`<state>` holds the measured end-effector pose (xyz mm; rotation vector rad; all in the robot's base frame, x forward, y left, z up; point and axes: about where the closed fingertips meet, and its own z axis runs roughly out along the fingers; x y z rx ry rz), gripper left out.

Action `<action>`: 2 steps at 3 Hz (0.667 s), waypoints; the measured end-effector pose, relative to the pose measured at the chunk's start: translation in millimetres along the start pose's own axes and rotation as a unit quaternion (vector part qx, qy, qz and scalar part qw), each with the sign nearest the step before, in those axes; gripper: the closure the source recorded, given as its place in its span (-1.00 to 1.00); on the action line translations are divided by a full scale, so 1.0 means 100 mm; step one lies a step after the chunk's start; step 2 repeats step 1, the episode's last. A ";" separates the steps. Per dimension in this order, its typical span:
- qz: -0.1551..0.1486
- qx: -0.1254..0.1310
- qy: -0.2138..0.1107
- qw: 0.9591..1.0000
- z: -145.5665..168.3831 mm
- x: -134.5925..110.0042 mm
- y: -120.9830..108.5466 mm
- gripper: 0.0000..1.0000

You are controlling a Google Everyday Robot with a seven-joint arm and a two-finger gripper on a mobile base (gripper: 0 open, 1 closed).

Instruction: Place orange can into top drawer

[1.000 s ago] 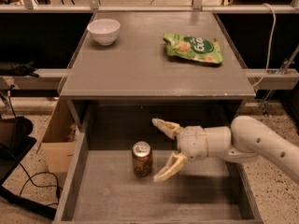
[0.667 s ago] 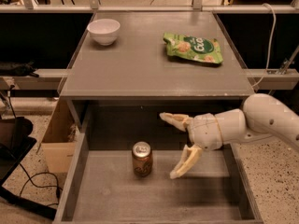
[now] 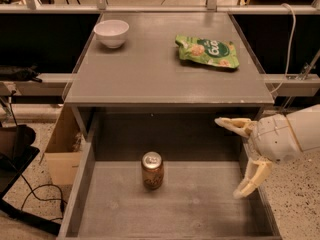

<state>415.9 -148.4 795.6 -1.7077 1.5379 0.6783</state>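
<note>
The orange can [image 3: 152, 170] stands upright on the flat bottom of the open top drawer [image 3: 200, 214], left of the drawer's middle. My gripper [image 3: 234, 156] is open and empty. It hangs over the drawer's right side, well to the right of the can and apart from it. One pale finger [image 3: 233, 124] points left at the top and the other finger [image 3: 252, 180] hangs lower, near the drawer's right wall.
A white bowl [image 3: 111, 33] sits at the back left of the grey tabletop [image 3: 150, 69] and a green snack bag [image 3: 207, 50] lies at the back right. A cardboard box [image 3: 62, 149] and cables are on the floor to the left.
My gripper has drawn back to the right and slightly up, fingers spread. The can has stayed upright in the drawer.
</note>
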 end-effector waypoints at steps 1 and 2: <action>0.013 0.088 0.084 0.992 -0.48 0.07 0.13 -1.00; 0.013 0.088 0.084 0.992 -0.48 0.07 0.13 -1.00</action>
